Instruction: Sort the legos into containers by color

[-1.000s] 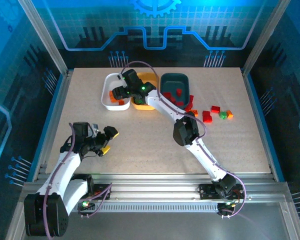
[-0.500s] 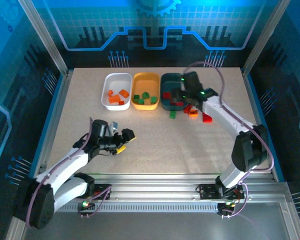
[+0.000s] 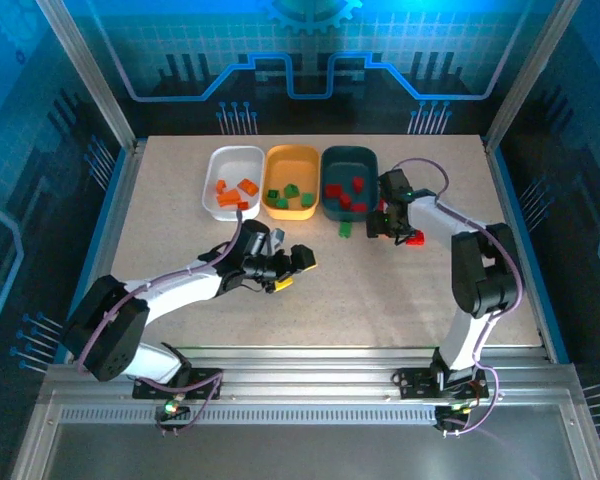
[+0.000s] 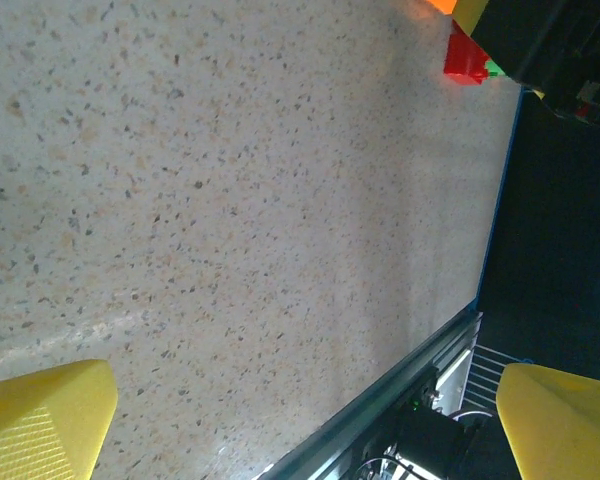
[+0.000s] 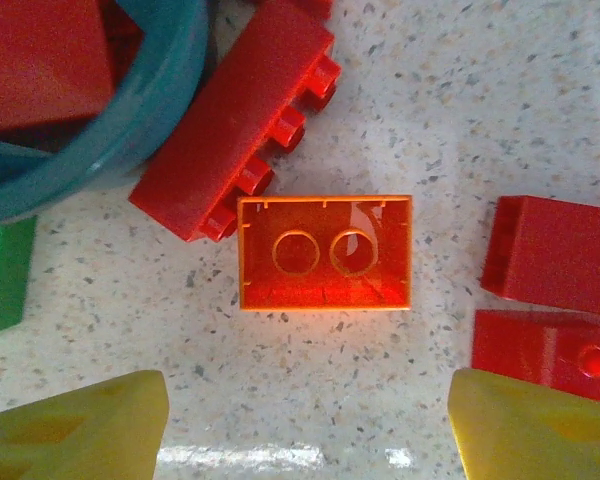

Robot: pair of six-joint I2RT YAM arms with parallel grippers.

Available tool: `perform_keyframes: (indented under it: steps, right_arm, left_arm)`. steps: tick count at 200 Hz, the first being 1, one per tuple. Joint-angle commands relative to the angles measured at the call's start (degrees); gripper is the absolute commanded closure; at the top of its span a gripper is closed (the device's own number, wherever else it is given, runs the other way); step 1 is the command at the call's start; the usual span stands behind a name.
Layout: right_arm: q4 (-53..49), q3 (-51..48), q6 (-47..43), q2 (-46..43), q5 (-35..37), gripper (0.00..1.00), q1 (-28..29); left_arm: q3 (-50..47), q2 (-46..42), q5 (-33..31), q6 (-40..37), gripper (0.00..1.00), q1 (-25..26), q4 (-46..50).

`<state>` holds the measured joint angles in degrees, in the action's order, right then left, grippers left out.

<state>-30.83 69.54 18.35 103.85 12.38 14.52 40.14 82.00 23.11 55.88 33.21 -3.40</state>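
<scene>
An upturned orange lego (image 5: 326, 252) lies on the table just ahead of my right gripper (image 5: 305, 430), which is open and empty above it. A red lego (image 5: 238, 135) leans at the rim of the teal container (image 5: 170, 100); more red legos (image 5: 555, 265) lie to the right and a green lego (image 5: 2, 275) to the left. From above, my right gripper (image 3: 388, 220) hovers right of the teal container (image 3: 372, 180), which holds red legos. The white container (image 3: 212, 165) holds orange ones, the orange-yellow container (image 3: 291, 153) green ones. My left gripper (image 3: 293, 270) stands open over bare table.
A green lego (image 3: 346, 230) and a red lego (image 3: 414, 238) lie loose beside the right gripper. In the left wrist view a red lego (image 4: 467, 58) sits far ahead, and the table's metal edge rail (image 4: 400, 385) runs close by the left gripper (image 4: 305, 420).
The right arm has swung from the white container to the loose legos right of the teal one, its jaws narrowing slightly. The left arm has reached rightward toward the table's middle, staying open.
</scene>
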Motion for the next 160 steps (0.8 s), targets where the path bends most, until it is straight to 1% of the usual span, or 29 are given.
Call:
perform_keyframes:
  steps: [1,17,34,59,87,124,160]
  right_arm:
    - [-0.51,1.7,-1.06,1.18,-1.37,0.24,-1.16]
    - [-0.02,1.85,-1.16,2.0,-2.77,0.23,-1.98]
    - [-1.19,3.71,-1.91,4.12,-5.96,0.24,-3.1]
    - [-3.2,6.45,-2.26,6.61,-7.38,0.24,-4.06]
    - [-6.96,10.72,-2.14,9.41,-6.57,0.26,-4.48]
    - [-8.95,14.02,-2.46,11.82,-6.85,0.28,-5.22]
    - [-9.18,13.32,-2.81,12.44,-7.2,0.3,-5.92]
  left_arm:
    - [1.29,-0.09,-1.38,1.29,0.01,0.48,0.26]
    - [1.77,-0.78,-2.19,0.58,0.01,0.45,2.24]
    - [2.44,-0.71,-2.85,0.0,0.01,0.45,3.38]
    - [3.18,0.21,-2.9,0.02,0.01,0.38,3.43]
    - [2.93,0.0,-3.58,0.52,0.01,0.39,3.16]
    - [1.86,-1.68,-4.46,0.68,0.01,0.37,3.2]
    - [0.86,-3.32,-4.96,0.69,0.01,0.4,3.99]
